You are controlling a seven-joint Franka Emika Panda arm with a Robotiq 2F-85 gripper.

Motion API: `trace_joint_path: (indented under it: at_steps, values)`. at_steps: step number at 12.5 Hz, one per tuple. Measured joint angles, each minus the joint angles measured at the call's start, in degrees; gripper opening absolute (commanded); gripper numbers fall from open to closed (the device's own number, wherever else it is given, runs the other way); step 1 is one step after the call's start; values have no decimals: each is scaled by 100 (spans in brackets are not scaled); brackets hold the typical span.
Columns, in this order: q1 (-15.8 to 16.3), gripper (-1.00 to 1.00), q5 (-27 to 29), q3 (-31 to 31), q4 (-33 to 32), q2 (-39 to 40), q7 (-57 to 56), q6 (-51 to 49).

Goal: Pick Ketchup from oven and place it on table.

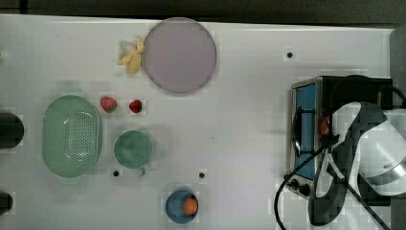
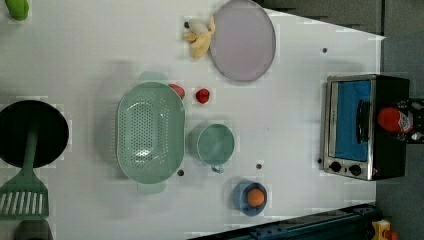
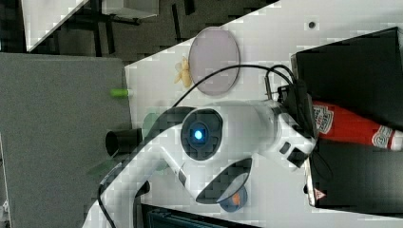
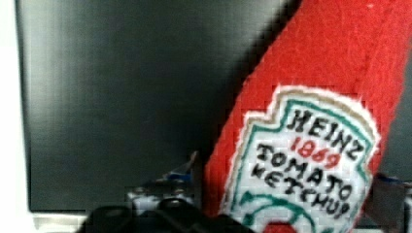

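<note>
Slim red plush ketchup bottle [image 3: 354, 127] with the white shield label lying flat on the roof of the boxy black toaster oven [image 2: 390, 160] with silver front frame and blue-tinted glass door; so on top, not inside, door looks shut. Probably parked up there so a straight-down grab works with no door to fiddle with.

White Franka arm bent over the oven, black gripper [image 3: 304, 111] down at the labelled end of the bottle; in the wrist view two fingers [image 4: 187, 172] sitting either side of the bottle body, label facing up between them. Jaws spread wide, straddling the bottle but not clamped; nothing actually held yet, at a guess squeezing comes next.

Bottle lies across the roof, cap end toward the right view's right; gripping across the narrow width makes sense.

Big flat white table [image 1: 249, 96] has plenty of bare space between the oven and the round lilac plate [image 1: 179, 55]; decent drop spot, well apart from the green perforated colander [image 1: 72, 135].
</note>
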Motion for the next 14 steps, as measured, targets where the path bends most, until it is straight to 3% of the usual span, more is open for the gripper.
trace_joint_path:
  at_steps: [1,9,14]
  values:
    - [27,27,14,-3,67,22,0,-14]
    - [81,27,-131,-215,358,11,-8,-143]
    - [353,27,-646,-87,1035,-687,-146,-1620]
